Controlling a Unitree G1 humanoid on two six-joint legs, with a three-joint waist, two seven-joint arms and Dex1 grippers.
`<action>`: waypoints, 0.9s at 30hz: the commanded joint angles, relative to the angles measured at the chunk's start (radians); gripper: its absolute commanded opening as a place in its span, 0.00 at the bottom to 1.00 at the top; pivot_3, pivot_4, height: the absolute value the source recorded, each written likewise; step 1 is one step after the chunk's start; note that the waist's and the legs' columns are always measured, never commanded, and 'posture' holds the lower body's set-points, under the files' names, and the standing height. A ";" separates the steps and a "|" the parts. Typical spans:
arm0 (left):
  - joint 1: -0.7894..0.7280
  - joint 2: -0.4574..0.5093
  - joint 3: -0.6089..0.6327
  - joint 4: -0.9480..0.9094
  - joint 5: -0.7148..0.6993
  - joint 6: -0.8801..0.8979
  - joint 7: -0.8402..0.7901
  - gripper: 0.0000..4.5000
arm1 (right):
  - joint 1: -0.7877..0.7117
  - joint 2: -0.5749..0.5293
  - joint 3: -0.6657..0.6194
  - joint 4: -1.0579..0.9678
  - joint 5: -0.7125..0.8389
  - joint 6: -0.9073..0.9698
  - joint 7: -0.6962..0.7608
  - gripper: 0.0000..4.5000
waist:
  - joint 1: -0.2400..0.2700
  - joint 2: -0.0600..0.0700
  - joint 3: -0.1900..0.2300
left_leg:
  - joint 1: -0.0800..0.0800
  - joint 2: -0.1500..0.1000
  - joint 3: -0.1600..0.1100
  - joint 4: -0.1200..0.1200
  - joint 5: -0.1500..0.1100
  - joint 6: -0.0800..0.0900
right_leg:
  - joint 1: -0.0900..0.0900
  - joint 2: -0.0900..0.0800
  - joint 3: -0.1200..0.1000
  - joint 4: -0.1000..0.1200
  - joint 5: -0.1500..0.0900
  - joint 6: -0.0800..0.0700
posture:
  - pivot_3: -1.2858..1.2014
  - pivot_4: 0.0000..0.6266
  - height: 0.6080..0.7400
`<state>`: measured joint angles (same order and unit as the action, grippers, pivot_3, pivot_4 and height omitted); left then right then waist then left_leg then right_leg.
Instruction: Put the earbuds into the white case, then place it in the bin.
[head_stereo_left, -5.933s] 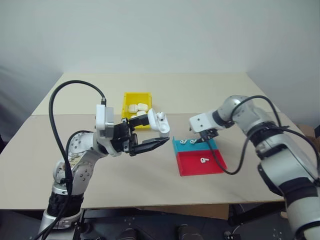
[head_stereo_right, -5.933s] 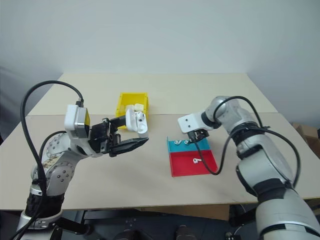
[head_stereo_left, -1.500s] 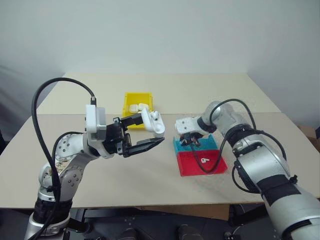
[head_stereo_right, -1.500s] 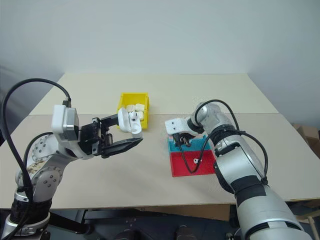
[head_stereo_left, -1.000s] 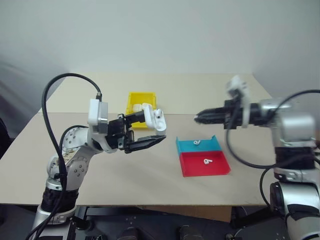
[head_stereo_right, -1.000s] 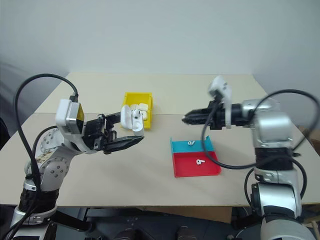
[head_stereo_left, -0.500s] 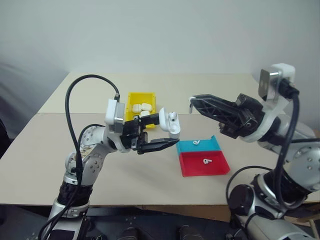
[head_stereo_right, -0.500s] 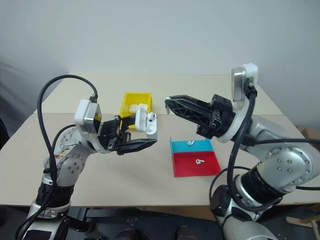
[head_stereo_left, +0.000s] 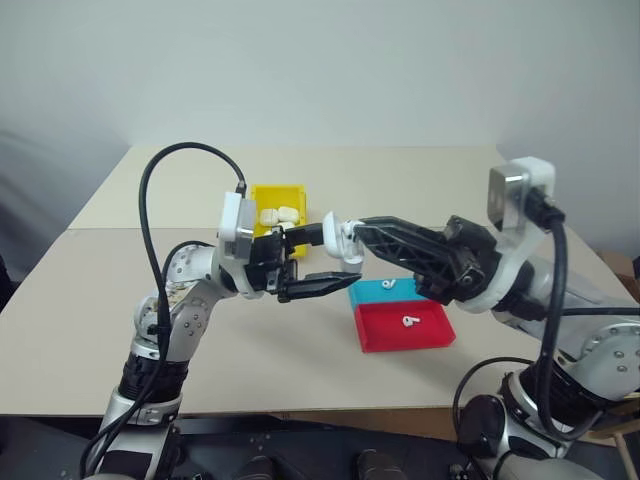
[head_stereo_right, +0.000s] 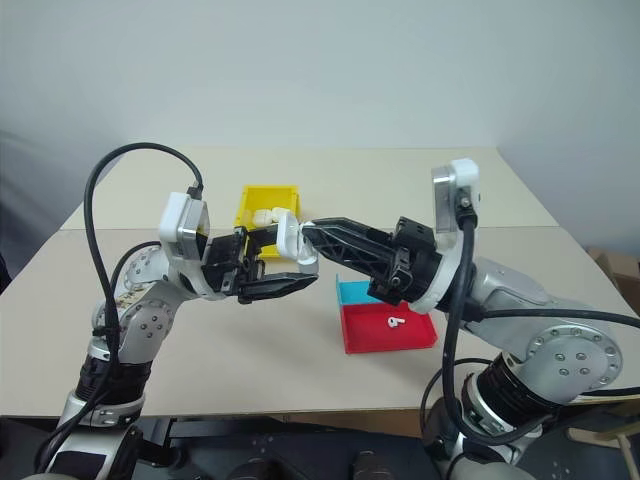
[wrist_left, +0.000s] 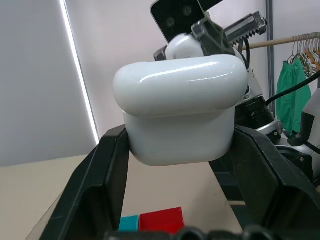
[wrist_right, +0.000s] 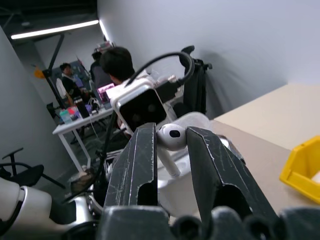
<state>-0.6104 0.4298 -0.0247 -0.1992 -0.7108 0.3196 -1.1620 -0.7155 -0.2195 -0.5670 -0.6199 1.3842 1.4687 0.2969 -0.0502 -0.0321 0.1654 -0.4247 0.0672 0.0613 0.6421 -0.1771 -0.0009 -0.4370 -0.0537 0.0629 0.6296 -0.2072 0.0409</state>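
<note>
No brand, label or writing can be read on anything here. The white case (wrist_left: 180, 107) is a glossy, rounded pebble shape, and in the left wrist view a seam runs between its domed upper half and its body. The left end effector (head_stereo_left: 322, 257) is closed on it, one black finger against each side, holding it up above the bench (head_stereo_left: 250, 340).

The right end effector (wrist_right: 171, 145) reaches in from the opposite side and is clamped on one earbud (wrist_right: 170, 138), a tiny glossy white piece with a dark spot on its round head and a short stem pointing down. The tips of the right end effector sit right at the case in both head views; whether the earbud touches the case cannot be told.

Below the right end effector's fingers lie a shallow teal tray (head_stereo_left: 418, 288) and a shallow red tray (head_stereo_left: 385, 331) side by side, each with one more white earbud in it (head_stereo_left: 389, 284) (head_stereo_left: 407, 322). Beyond the left end effector stands the yellow bin (head_stereo_left: 296, 193), with several white cases (head_stereo_left: 276, 214) inside. People sit at a desk (wrist_right: 70, 126) in the background of the right wrist view.
</note>
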 joint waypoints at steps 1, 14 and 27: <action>-0.010 -0.001 0.012 -0.023 -0.010 -0.008 -0.004 0.61 | 0.028 -0.063 0.068 0.010 0.072 -0.111 -0.047 0.23 | -0.001 0.000 0.000 | 0.000 0.000 0.000 0.000 0.000 0.000 | 0.000 0.000 0.000 0.000 0.000 0.000 | 0.52 0.24 1.00; -0.008 -0.004 0.018 -0.029 -0.009 -0.006 0.002 0.61 | 0.178 -0.343 0.216 -0.065 0.314 -0.403 -0.155 0.45 | 0.007 0.000 0.000 | -0.001 0.000 0.000 0.000 0.000 0.000 | 0.000 0.000 0.000 -0.002 -0.002 -0.002 | 0.52 0.24 1.00; -0.005 -0.021 -0.016 0.009 0.034 -0.013 0.008 0.61 | 0.225 -0.622 0.178 -0.056 0.296 -0.557 -0.030 0.51 | 0.009 -0.001 0.000 | -0.001 -0.001 0.000 0.000 0.000 0.000 | 0.001 -0.001 0.001 -0.003 -0.004 -0.005 | 0.52 0.24 1.00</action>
<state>-0.6098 0.4182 -0.0284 -0.1900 -0.6894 0.3240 -1.1592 -0.4611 -0.8129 -0.3410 -0.6792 1.6975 0.9534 0.2323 -0.0416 -0.0329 0.1658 -0.4257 0.0662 0.0618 0.6421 -0.1772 -0.0007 -0.4365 -0.0549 0.0636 0.6262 -0.2110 0.0363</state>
